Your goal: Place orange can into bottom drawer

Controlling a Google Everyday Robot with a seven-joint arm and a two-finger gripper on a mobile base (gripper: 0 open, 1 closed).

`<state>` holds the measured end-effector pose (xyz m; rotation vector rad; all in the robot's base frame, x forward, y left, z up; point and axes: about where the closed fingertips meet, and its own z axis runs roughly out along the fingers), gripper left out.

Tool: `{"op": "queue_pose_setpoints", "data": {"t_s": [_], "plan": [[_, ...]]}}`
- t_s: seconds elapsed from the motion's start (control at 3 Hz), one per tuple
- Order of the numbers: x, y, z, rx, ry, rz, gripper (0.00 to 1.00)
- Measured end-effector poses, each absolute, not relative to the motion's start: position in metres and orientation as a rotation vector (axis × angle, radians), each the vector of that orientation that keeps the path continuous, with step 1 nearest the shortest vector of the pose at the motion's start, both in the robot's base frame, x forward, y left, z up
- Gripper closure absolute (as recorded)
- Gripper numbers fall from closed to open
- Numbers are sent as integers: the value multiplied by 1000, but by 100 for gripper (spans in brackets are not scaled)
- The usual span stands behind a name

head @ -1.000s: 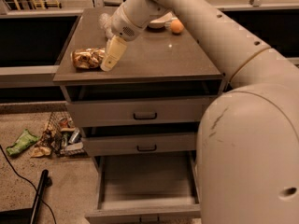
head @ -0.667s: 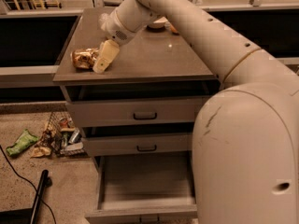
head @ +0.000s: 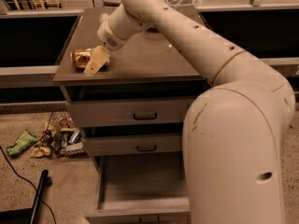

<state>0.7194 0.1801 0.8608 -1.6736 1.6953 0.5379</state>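
We find the pincer (head: 93,65) low over the left front part of the desk (head: 149,59), its pale tip slanting toward seven o'clock. It covers the right end of the orange can (head: 81,58), so we cannot tell how wide it stands or whether it has hold of the can. The can lies on the desk top at the pincer's ten o'clock, touching it or just beside it, and its markings are hard to make out.

The arm (head: 196,41) hides part of the desk's back edge at twelve o'clock. Its bulky housing (head: 233,143) blocks the right ends of all the drawers.

The bottom drawer (head: 135,181), at six o'clock from the desk top, is pulled out with its grey floor showing. Its front is cut by the lower edge of the view. Above it sit the middle drawer (head: 117,146) and the top drawer (head: 107,113), each with a dark handle.

At nine o'clock of the drawers, litter (head: 58,136), a green packet (head: 21,141) and a black cable (head: 11,164) lie on the speckled floor (head: 65,185).

The arm climbs from the housing toward eleven o'clock, bends near the top edge, then drops toward seven o'clock to the pincer.
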Motion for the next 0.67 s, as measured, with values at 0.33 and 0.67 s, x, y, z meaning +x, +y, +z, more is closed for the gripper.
{"op": "queue_pose_setpoints", "data": {"t_s": [0.33, 0.67], "plan": [[727, 185, 851, -1677, 1723, 527, 0], [734, 186, 842, -1695, 1754, 509, 0]]}}
